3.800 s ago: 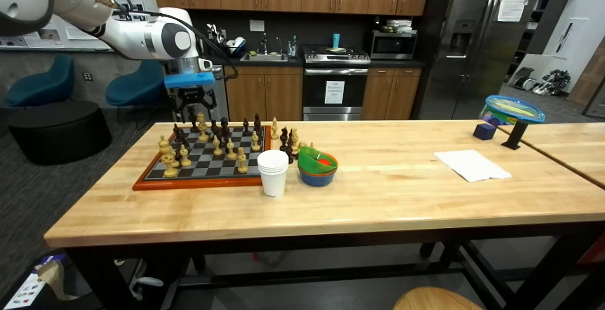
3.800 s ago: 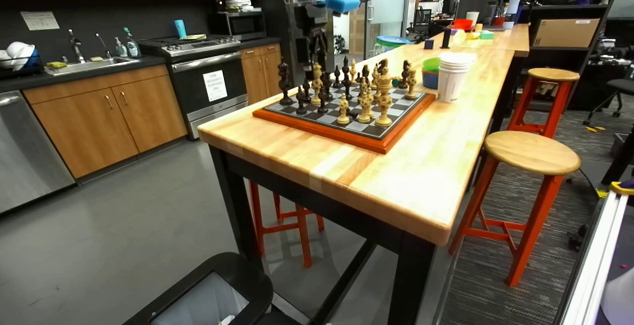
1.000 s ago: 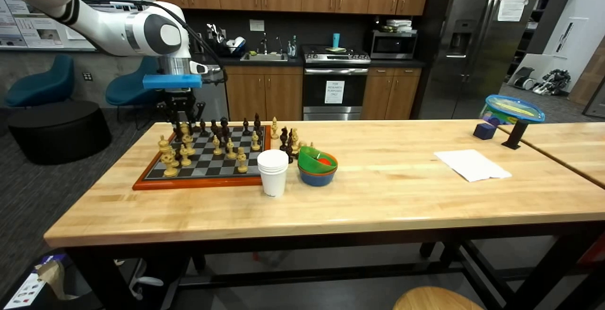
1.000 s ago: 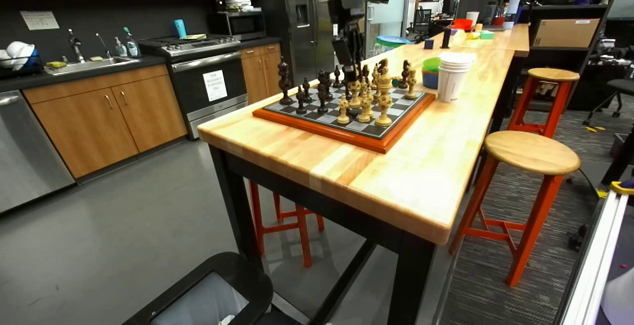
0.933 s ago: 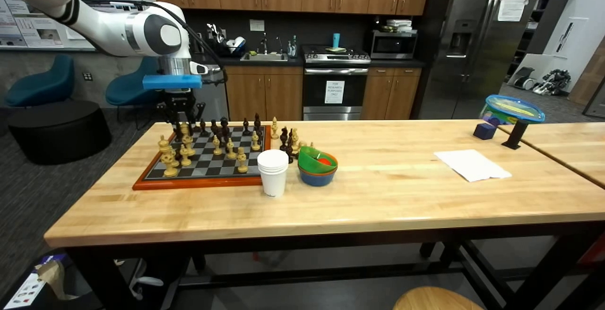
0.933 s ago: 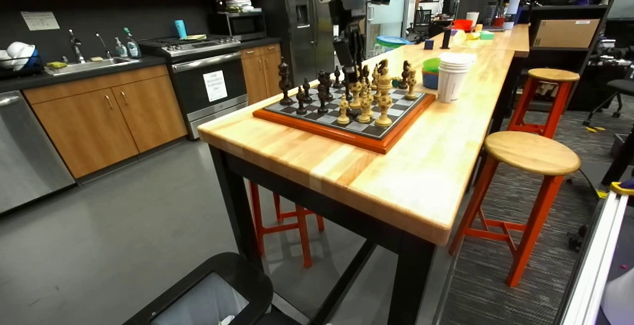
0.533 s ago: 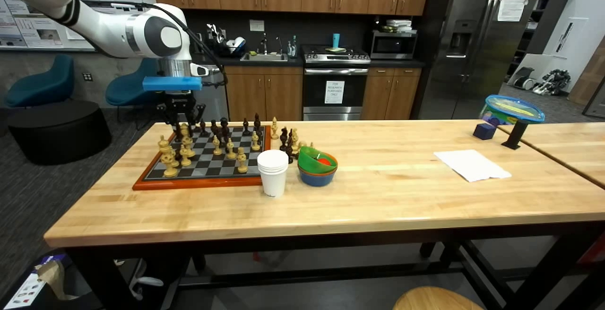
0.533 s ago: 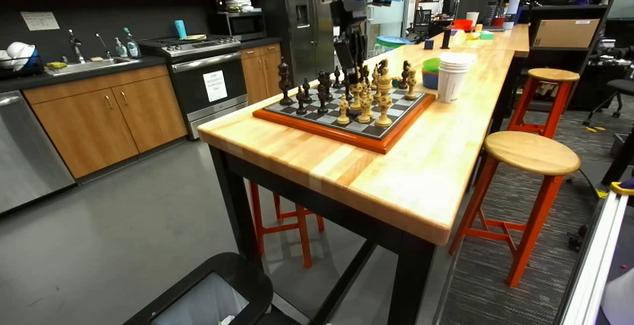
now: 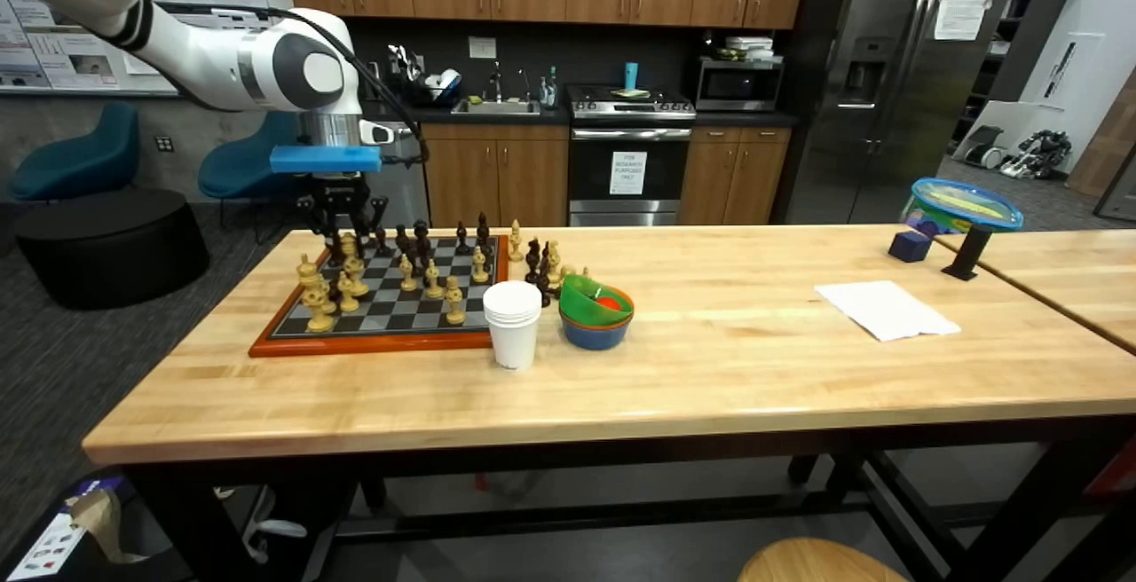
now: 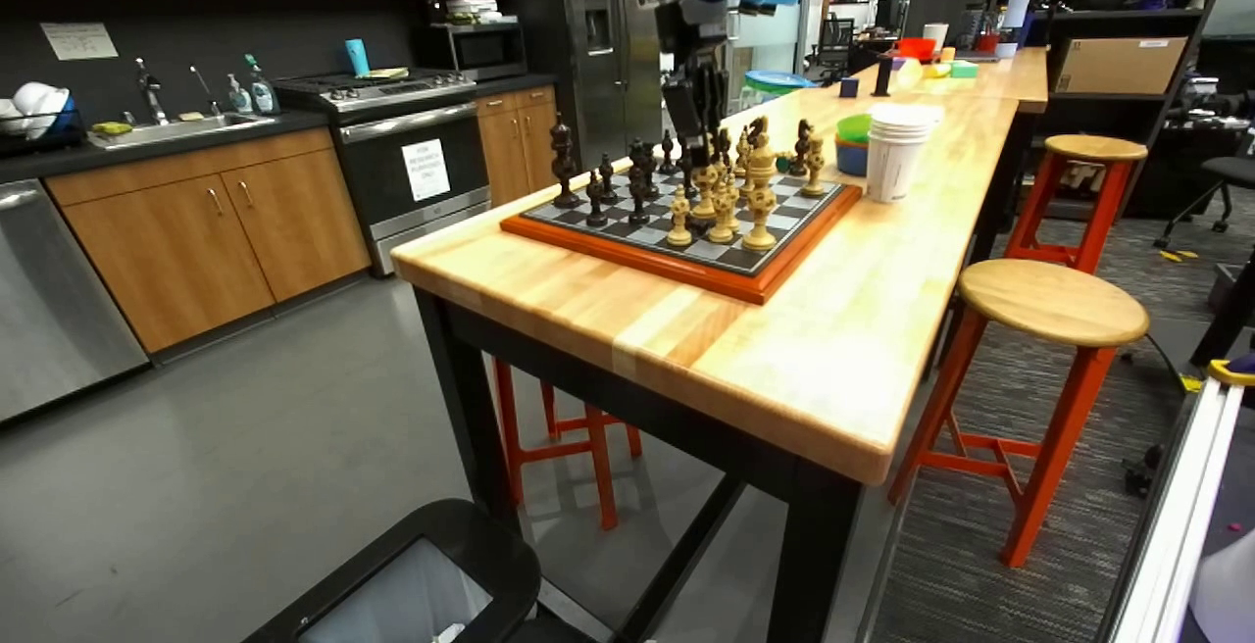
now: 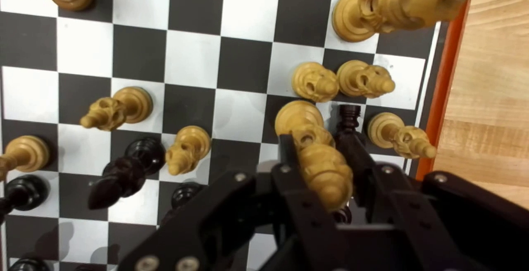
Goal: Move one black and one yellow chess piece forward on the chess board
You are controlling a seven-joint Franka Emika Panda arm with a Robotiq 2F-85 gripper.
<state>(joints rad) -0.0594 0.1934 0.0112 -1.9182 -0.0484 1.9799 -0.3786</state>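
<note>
The chess board (image 9: 382,344), with its reddish-brown frame, carries black and yellow chess pieces in both exterior views. My gripper (image 11: 315,136) is shut on a tall yellow chess piece (image 11: 326,172), one finger along each side of it. That piece stands upright over the board; whether its base touches the square I cannot tell. Right beside it a black chess piece (image 11: 349,115) appears to lie on its side, partly hidden by a finger. Smaller yellow pieces (image 11: 316,83) stand close by. Upright black pieces (image 11: 124,172) are further left in the wrist view.
Several chess pieces (image 9: 546,267) stand off the board's side, near a stack of white cups (image 9: 513,325) and coloured bowls (image 9: 596,316). A large yellow piece (image 11: 396,6) rises near the board's corner. White paper (image 9: 886,310) lies further along the table.
From the earliest frames, the gripper has carried the tall yellow piece away from the black pieces, over to the yellow ones near the corner. Over the last second it has sunk slightly.
</note>
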